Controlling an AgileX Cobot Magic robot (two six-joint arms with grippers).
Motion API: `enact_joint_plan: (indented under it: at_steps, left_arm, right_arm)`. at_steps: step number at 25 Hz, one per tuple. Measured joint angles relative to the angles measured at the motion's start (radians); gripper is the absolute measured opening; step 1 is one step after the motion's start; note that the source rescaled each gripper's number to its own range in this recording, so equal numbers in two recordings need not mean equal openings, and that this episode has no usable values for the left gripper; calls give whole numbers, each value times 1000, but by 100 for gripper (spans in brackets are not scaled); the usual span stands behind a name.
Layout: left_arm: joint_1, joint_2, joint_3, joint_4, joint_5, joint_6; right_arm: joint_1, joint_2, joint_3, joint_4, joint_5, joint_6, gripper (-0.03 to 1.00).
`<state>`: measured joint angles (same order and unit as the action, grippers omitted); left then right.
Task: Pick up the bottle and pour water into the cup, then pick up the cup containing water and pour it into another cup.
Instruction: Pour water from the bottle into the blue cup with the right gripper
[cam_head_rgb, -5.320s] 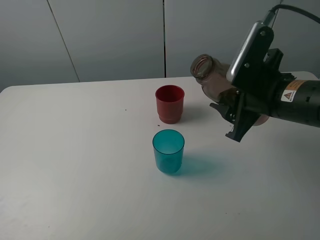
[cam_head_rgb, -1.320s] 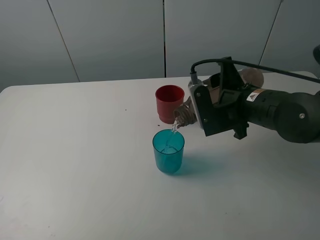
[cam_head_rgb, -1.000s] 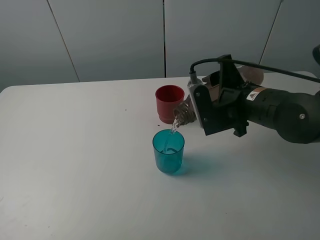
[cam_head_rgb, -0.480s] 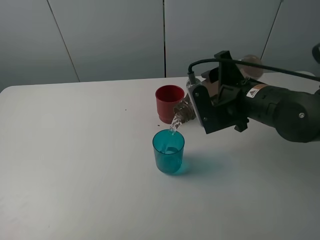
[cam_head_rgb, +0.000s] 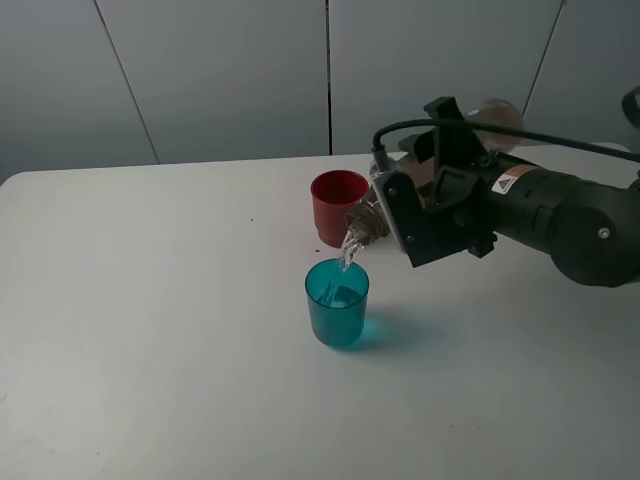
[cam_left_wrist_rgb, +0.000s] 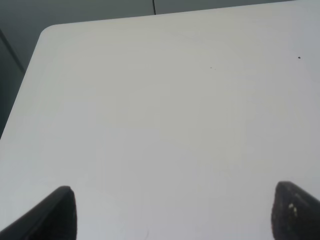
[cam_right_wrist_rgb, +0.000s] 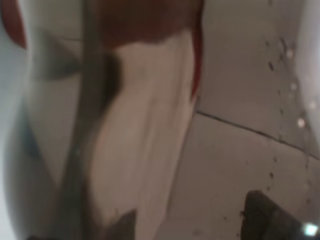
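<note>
My right gripper (cam_head_rgb: 447, 192) is shut on the smoky-grey bottle (cam_head_rgb: 368, 220) and holds it tilted, neck down to the left and base up at the right. Its mouth is just above the teal cup (cam_head_rgb: 337, 303), and a thin stream of water (cam_head_rgb: 347, 254) falls into the cup, which holds some water. The red cup (cam_head_rgb: 335, 205) stands upright just behind the teal cup, beside the bottle's neck. In the right wrist view the bottle (cam_right_wrist_rgb: 125, 150) fills the picture, blurred. My left gripper (cam_left_wrist_rgb: 175, 220) is open over bare table and holds nothing.
The white table (cam_head_rgb: 150, 300) carries only the two cups. Its far edge runs along the grey wall panels (cam_head_rgb: 230, 70). My right arm (cam_head_rgb: 570, 225) reaches in from the right above the tabletop. The left wrist view shows the table's corner (cam_left_wrist_rgb: 47, 32).
The bottle's base has risen, so the tilt is steeper. Water keeps flowing and the level in the teal cup has gone up. The cups have not moved.
</note>
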<state>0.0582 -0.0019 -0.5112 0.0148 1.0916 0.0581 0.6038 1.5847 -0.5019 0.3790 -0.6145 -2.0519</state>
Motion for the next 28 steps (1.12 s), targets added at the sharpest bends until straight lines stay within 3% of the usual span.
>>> enact_joint_plan:
  at_steps: [28]
  left_arm:
    - [0,0,0,0,0,0]
  right_arm:
    - [0,0,-2,-25,-84,-31,1]
